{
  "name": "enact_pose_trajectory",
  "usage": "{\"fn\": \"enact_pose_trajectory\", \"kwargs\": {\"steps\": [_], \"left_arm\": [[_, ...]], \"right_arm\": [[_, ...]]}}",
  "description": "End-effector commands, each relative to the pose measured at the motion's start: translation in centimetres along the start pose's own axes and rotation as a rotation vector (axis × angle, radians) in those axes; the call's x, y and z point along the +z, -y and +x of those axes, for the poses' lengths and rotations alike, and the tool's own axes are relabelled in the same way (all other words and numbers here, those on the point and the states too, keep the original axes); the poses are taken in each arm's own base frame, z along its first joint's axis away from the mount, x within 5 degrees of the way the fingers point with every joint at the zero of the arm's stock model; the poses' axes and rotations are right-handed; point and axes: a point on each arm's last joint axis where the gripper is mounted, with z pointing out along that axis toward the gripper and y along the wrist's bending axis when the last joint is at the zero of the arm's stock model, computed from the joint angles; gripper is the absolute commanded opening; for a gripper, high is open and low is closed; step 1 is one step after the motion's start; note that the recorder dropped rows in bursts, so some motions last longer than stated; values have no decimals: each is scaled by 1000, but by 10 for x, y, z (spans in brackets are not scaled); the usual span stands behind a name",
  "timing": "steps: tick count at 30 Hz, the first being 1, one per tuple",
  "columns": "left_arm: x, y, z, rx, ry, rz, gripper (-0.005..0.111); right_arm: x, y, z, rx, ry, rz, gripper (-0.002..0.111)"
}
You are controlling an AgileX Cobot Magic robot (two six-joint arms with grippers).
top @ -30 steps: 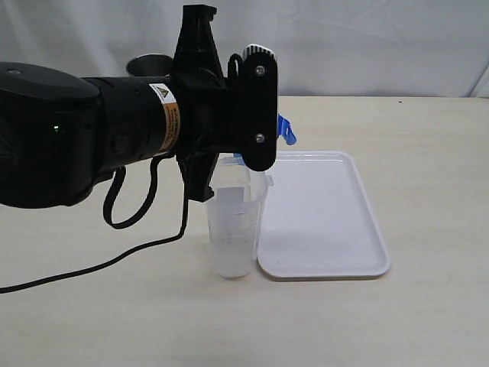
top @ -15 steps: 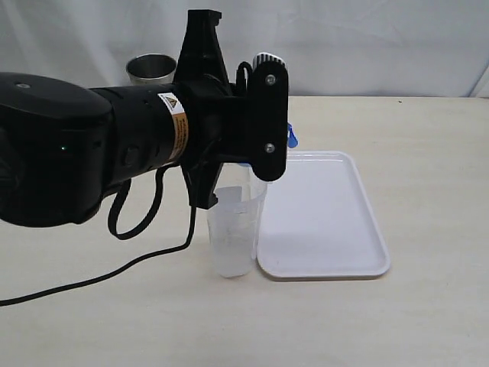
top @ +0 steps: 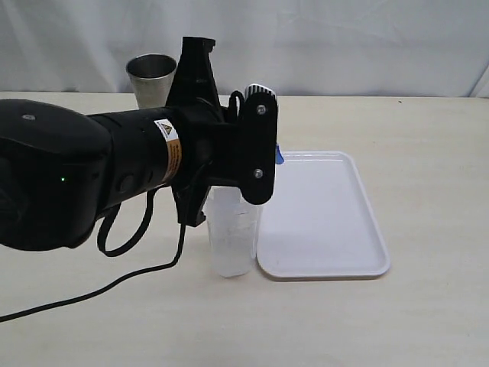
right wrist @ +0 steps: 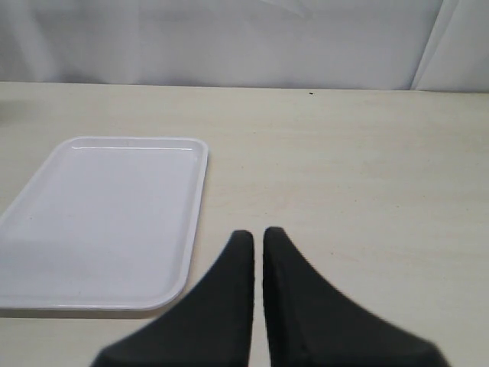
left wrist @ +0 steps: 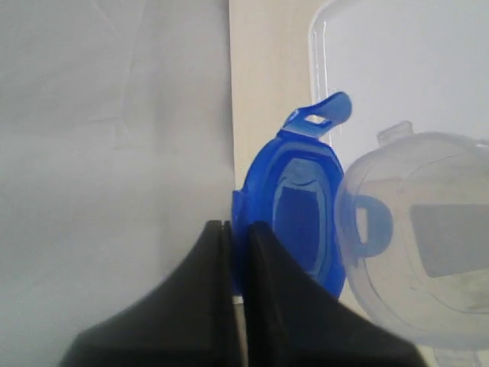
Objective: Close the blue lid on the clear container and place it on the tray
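My left gripper [left wrist: 237, 226] is shut on the edge of the blue lid [left wrist: 298, 206], which stands on edge with one snap flap sticking out. Right beside the lid is the open mouth of the clear container [left wrist: 420, 260]. In the exterior view the left arm's black wrist covers the clear container's [top: 233, 237] top, and only a sliver of the blue lid [top: 279, 156] shows. The container stands upright on the table against the near left corner of the white tray [top: 321, 218]. My right gripper [right wrist: 257, 234] is shut on nothing above bare table, beside the tray [right wrist: 107, 222].
A steel cup [top: 150, 76] stands at the back left of the table. A black cable [top: 114, 283] trails from the left arm across the near left tabletop. A white cloth backdrop closes the far edge.
The left arm has come down and slightly left with the blue lid, bringing it lower over the container's mouth. The container and tray have not moved.
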Motion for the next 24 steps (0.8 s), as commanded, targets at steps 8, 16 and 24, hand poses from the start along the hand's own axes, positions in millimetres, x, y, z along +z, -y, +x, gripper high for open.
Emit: {"fn": "enact_pose_trajectory", "kwargs": {"steps": [8,16,24], "left_arm": [[-5,0,-7,37,-7,-57,0],[-7,-7,-1,13,-81,-149,0],[-7,-8,-1,-15,-88,-157,0]], "right_arm": [[0,1,0,-11,6,8,4],[0,1,0,-11,6,8,4],[0,1,0,-11,6,8,4]]}}
